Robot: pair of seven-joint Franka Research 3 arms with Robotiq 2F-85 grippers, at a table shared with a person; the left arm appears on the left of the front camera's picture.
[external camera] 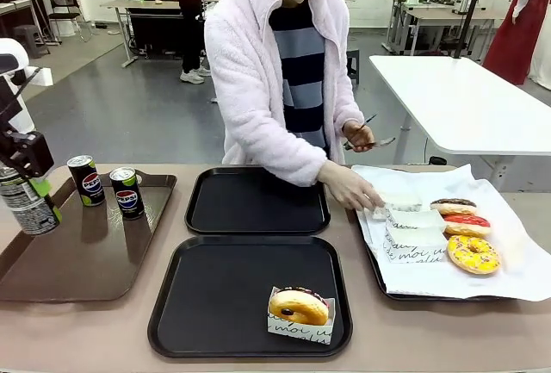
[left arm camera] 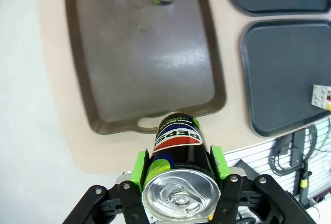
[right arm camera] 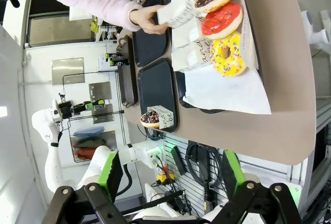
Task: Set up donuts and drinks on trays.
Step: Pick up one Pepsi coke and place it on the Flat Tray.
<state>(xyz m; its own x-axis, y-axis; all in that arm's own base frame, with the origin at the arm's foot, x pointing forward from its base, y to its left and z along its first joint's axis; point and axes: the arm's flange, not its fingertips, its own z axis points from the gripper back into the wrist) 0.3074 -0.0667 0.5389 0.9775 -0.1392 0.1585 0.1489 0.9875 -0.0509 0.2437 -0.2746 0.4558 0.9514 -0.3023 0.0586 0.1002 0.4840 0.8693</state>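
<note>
The robot's left hand [external camera: 34, 194] was closed around a Pepsi can [external camera: 26, 209], its green pads [left arm camera: 138, 166] pressed to either side just under the silver top. In the front view that can leaned slightly and sat over the left edge of the brown tray [external camera: 86, 257]; I could not tell whether it touched the tray. In the left wrist view the can [left arm camera: 178, 146] covered the tray's handle edge. Two more cans [external camera: 86, 180] [external camera: 127, 192] stood upright, close together, along the brown tray's far edge.

The robot's right hand [right arm camera: 170, 175] was spread wide with nothing between its pads, out past the near edge of the tabletop [right arm camera: 289, 105].

Two black trays lay in the middle of the tabletop, one behind the other. The far black tray [external camera: 256, 202] was bare. The near black tray [external camera: 215, 295] carried one chocolate-glazed donut [external camera: 299, 306] in a white paper box, in its near right corner.

At the right end lay the paper-lined tray [external camera: 430, 285], with a chocolate donut [external camera: 454, 207], a red donut [external camera: 467, 224] and a yellow donut [external camera: 473, 254] in a row along its right side. Flat white boxes [external camera: 413, 239] lay just beside them. The person's hand [external camera: 351, 187] rested on a box at that tray's far left corner, and their other hand [external camera: 360, 136] held tongs.
</note>
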